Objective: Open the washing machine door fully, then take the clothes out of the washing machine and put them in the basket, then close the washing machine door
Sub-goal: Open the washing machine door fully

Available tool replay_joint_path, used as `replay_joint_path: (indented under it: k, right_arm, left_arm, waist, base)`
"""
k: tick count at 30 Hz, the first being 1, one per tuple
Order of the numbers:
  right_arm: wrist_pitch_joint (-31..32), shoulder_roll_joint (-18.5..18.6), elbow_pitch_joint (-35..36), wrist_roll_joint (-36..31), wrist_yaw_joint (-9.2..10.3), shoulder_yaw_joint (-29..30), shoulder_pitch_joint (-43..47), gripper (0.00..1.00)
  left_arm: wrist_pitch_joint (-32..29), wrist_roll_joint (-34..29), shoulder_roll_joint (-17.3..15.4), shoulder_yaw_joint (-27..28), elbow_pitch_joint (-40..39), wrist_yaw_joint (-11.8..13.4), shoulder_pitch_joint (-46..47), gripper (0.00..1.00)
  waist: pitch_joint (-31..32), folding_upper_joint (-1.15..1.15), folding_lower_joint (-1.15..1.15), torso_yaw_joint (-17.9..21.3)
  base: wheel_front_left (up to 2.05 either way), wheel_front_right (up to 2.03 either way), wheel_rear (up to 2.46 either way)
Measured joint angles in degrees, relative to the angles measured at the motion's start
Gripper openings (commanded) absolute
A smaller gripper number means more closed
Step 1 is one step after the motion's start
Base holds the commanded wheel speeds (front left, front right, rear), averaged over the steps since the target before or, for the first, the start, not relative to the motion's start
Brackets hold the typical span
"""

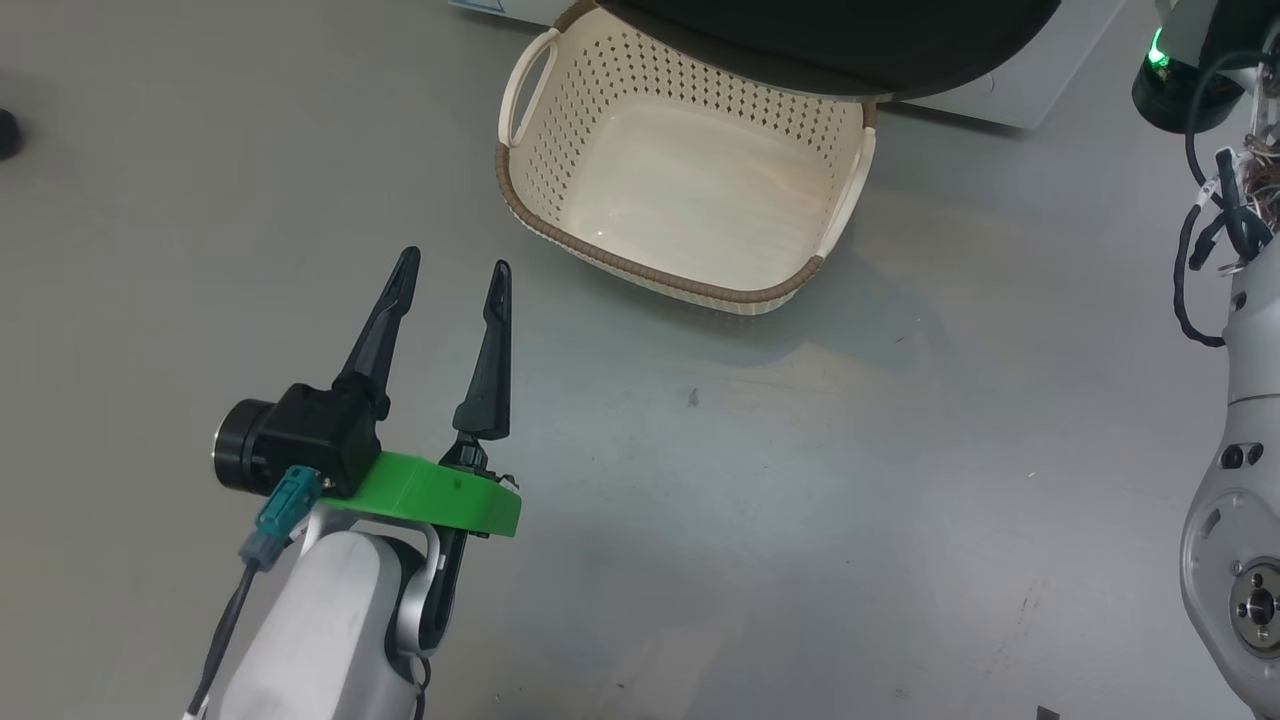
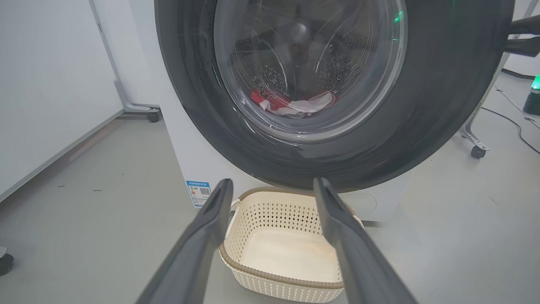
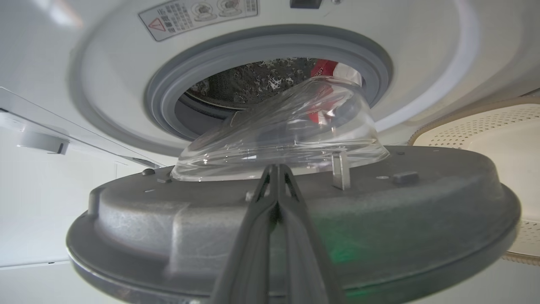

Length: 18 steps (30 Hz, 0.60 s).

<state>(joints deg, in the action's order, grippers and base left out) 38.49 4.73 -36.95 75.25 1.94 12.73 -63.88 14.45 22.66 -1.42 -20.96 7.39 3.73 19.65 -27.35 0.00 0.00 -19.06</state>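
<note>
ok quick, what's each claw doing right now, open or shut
left claw: open, holding nothing
right claw: shut, gripping nothing, tips by the washing machine door

Shows the washing machine door (image 2: 443, 105) swung partly out from the white washing machine (image 2: 177, 139), black rim glossy, glass bowl bulging inward. Keeps the clothes (image 2: 291, 105), red and white, heaped low in the steel drum. Sets the basket (image 1: 690, 85), cream, empty, upright on the floor, under the door's edge.
</note>
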Motion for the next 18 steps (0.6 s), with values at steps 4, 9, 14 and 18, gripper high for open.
replay_joint_path:
  k: [4,9,14,18]
  right_arm:
    - [0.04,-0.02,0.04,0.04,-0.11,-0.75,0.05,0.00]
    - [-1.15,-0.08,0.97,-2.14,-2.22,-2.80,0.34,0.00]
    - [-3.94,0.07,1.96,-6.16,-5.26,-4.86,1.70,0.00]
    - [-6.47,2.16,3.58,-11.44,-7.86,-7.95,2.35,0.00]
  left_arm:
    - [0.00,-0.09,0.00,0.24,0.00,-0.03,-0.04,1.00]
    - [0.00,-0.35,-0.02,0.71,0.00,-0.03,-0.15,1.00]
    - [0.00,-0.62,-0.03,1.67,0.05,-0.04,-0.40,1.00]
    - [0.00,-0.62,-0.04,2.12,0.20,-0.05,-1.05,1.00]
  waist:
    - [0.27,0.00,0.00,0.24]
    - [0.70,0.00,0.00,0.66]
    - [1.62,0.00,0.00,1.32]
    - [2.64,0.00,0.00,2.03]
  base:
    - [0.00,0.00,0.00]
    - [0.00,0.00,0.00]
    - [0.00,0.00,0.00]
    - [0.00,0.00,0.00]
